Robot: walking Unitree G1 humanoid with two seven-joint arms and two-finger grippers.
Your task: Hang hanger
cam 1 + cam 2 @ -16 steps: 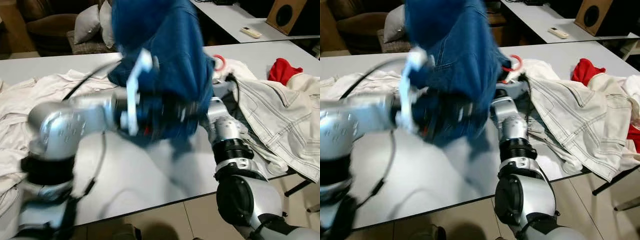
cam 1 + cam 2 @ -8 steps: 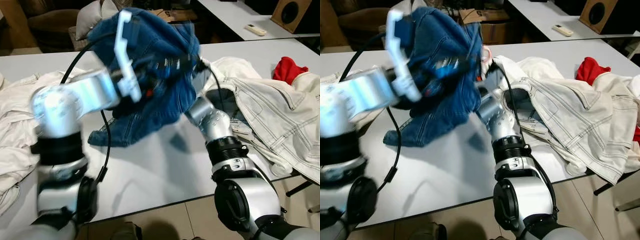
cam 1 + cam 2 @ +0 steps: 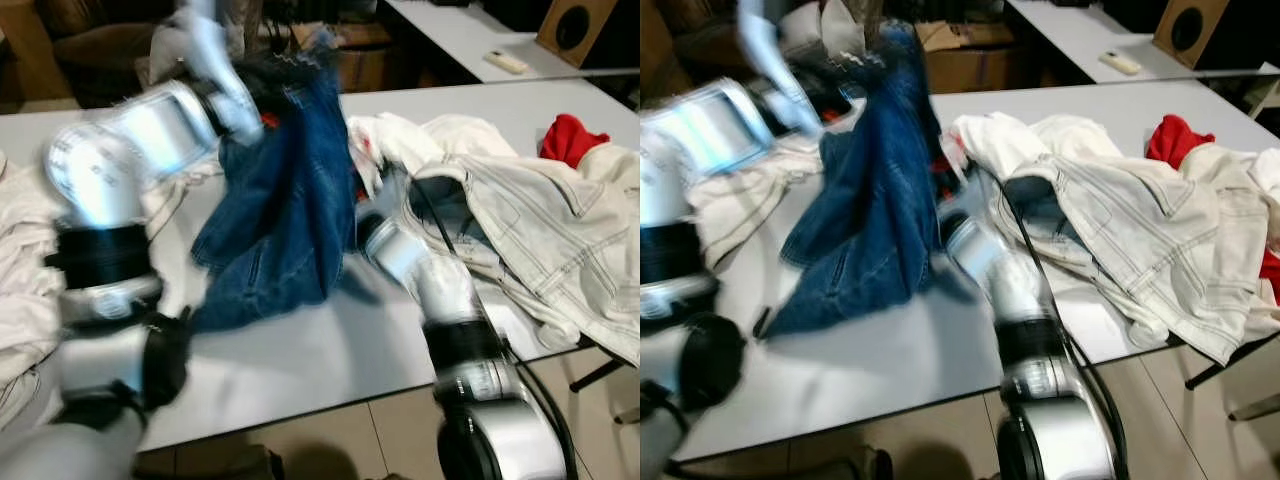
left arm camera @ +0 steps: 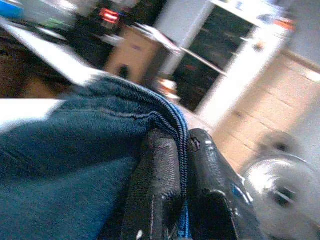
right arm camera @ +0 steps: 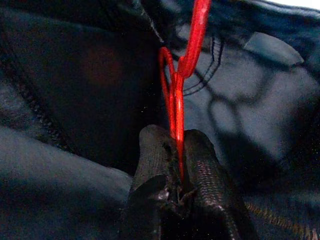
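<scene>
Right end effector (image 5: 177,150) pinches red hanger (image 5: 181,75), mostly hidden by denim (image 3: 285,215).

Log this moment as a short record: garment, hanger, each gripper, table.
garment: blue denim garment, lifted by one edge, its lower part trailing on the table
hanger: red hanger, inside the denim
left gripper: shut on the denim's seamed edge, raised
right gripper: shut on the red hanger
table: white table, with white clothes and a red cloth
</scene>
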